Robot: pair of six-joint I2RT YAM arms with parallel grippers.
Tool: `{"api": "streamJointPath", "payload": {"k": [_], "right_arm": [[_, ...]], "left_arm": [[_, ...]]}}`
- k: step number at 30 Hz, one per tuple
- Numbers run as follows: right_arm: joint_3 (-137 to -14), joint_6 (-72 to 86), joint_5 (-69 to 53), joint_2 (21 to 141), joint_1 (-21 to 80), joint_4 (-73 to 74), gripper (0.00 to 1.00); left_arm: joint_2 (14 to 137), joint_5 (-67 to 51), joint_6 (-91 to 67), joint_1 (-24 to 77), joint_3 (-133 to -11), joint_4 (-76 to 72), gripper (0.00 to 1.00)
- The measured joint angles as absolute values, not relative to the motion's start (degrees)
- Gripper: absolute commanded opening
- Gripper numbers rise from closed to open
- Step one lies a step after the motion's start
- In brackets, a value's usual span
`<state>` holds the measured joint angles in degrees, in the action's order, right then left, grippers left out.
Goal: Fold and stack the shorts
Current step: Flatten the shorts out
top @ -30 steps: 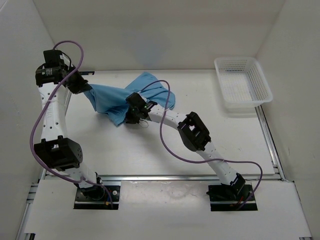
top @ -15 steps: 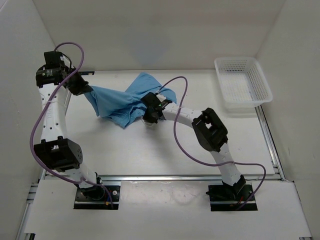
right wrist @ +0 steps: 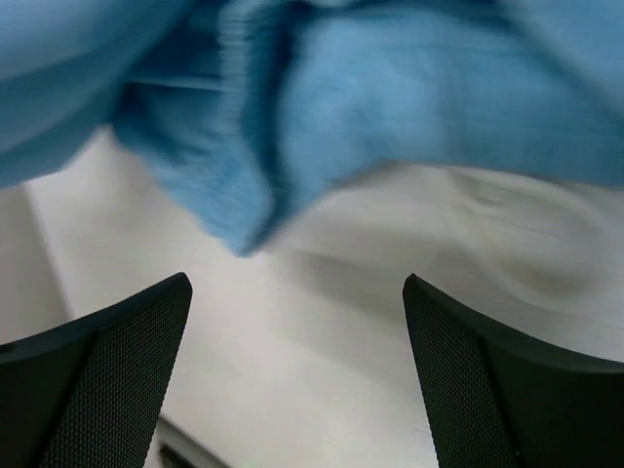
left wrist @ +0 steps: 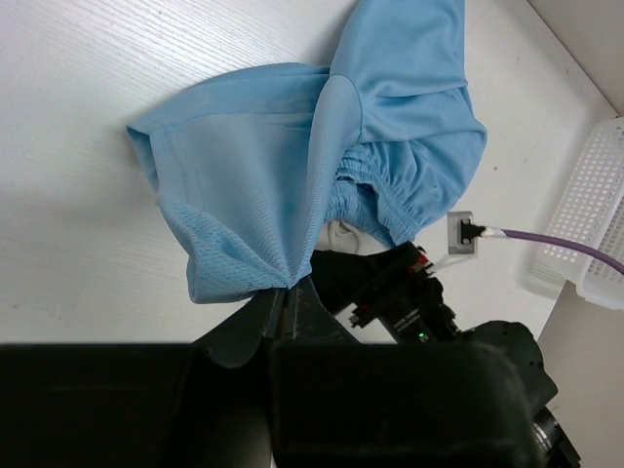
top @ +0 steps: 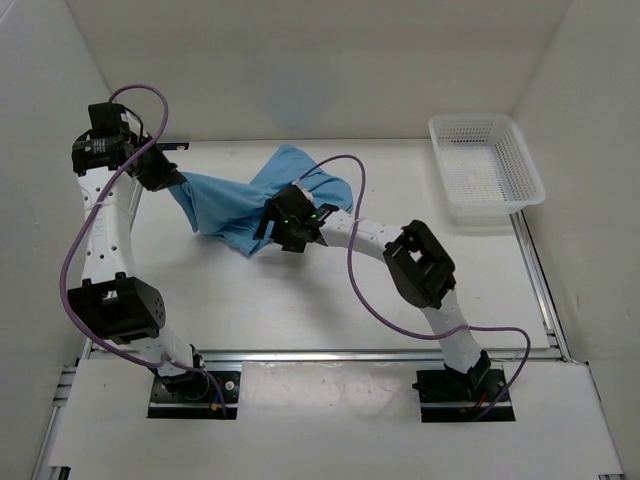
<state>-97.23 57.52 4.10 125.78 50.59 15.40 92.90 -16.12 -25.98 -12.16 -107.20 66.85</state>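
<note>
While the shorts (top: 225, 205) lie bunched on the far half of the table (top: 300, 300), long axis running left to right, their left corner is pinched tight in the left gripper (left wrist: 283, 297); the near edge, around the middle, is faced closely by the right gripper (right wrist: 297, 292), spread and empty

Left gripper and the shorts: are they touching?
Touching. In the left wrist view the left gripper is shut on a corner of the shorts, cloth pinched between its fingertips.
</note>
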Motion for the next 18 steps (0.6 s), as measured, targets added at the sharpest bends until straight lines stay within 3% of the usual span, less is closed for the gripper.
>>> {"api": "streamJointPath", "payload": {"k": [2,4,5,13,15,17,18], "right_arm": [[-102.4,58.4,2.5,129.1,51.5,14.3,0.87],[-107.4,59.5,1.4,132.5,52.1,14.5,0.71],[-110.1,59.9,1.1,134.5,52.2,14.7,0.69],[-122.7,62.5,4.0,143.2,52.4,21.9,0.79],[-124.9,62.4,5.1,143.8,52.6,24.6,0.62],[-127.9,61.8,6.3,145.3,52.6,26.9,0.29],[-128.7,61.5,6.9,145.7,52.6,27.9,0.05]], "left_arm": [[92.9,-16.1,-26.0,-12.2,-107.2,66.8,0.11],[92.9,-16.1,-26.0,-12.2,-107.2,66.8,0.11],[92.9,-16.1,-26.0,-12.2,-107.2,66.8,0.11],[92.7,-16.1,-26.0,-12.2,-107.2,66.9,0.11],[92.7,-16.1,-26.0,-12.2,-107.2,66.9,0.11],[92.7,-16.1,-26.0,-12.2,-107.2,66.9,0.11],[92.7,-16.1,-26.0,-12.2,-107.2,66.8,0.11]]}}
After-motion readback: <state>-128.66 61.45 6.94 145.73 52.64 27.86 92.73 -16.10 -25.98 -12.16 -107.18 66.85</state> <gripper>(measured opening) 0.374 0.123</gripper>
